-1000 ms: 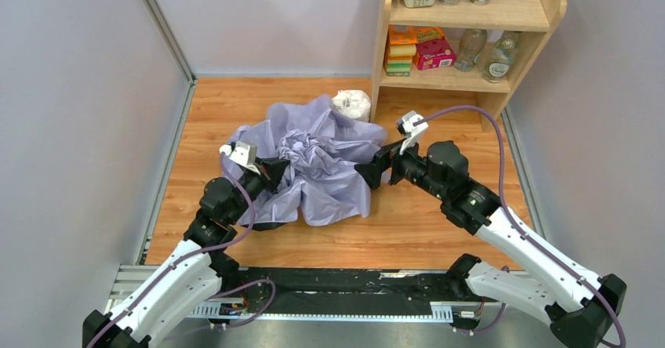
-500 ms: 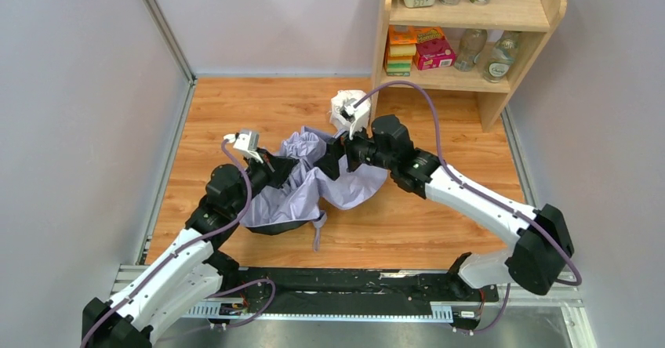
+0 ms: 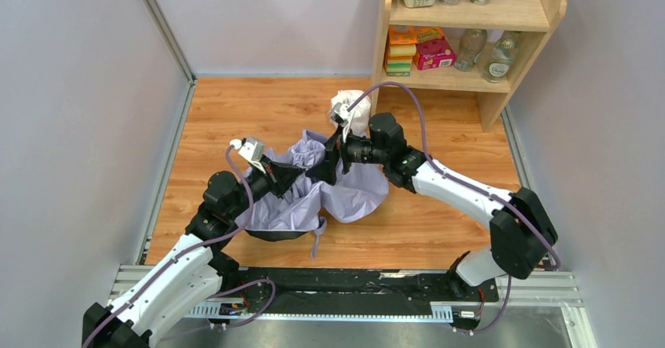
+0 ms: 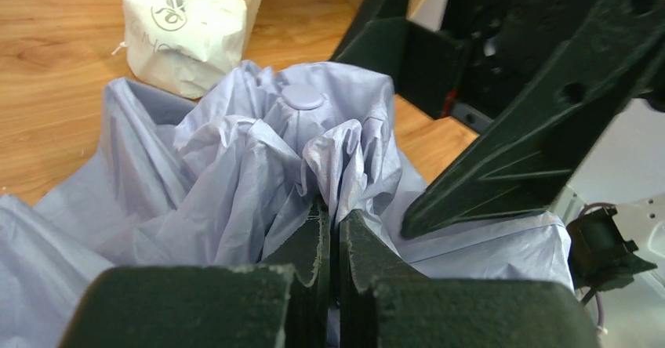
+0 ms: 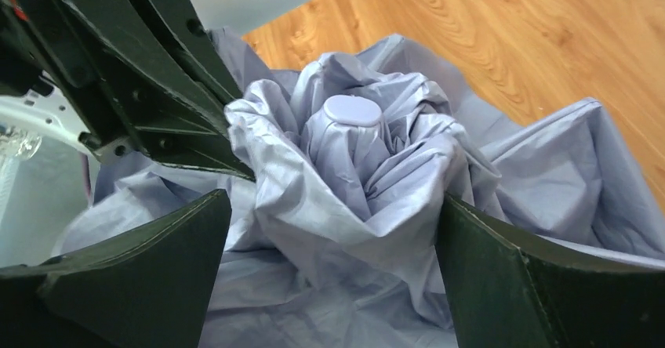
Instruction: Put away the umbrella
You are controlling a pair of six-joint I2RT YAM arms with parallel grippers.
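The umbrella (image 3: pixel 349 195) lies crumpled on the wooden floor, its pale lavender canopy bunched up and a black underside showing at its near edge. A strap (image 3: pixel 316 234) hangs toward me. My left gripper (image 3: pixel 292 177) is shut on a fold of the canopy (image 4: pixel 235 183), just below the round top cap (image 4: pixel 302 97). My right gripper (image 3: pixel 331 160) is open, its jaws standing either side of the bunched fabric (image 5: pixel 353 175) round the cap (image 5: pixel 353 110). The two grippers face each other closely. The shaft and handle are hidden.
A white plastic-wrapped lump (image 3: pixel 350 105) sits just behind the umbrella, beside the wooden shelf unit (image 3: pixel 470 81) at the back right, which holds boxes, bottles and tubs. Grey walls close in both sides. A metal rail (image 3: pixel 353 285) runs along the near edge.
My right arm swung left from the canopy's right edge to its middle. The canopy has been gathered into a smaller bunch. My left gripper shifted slightly right.
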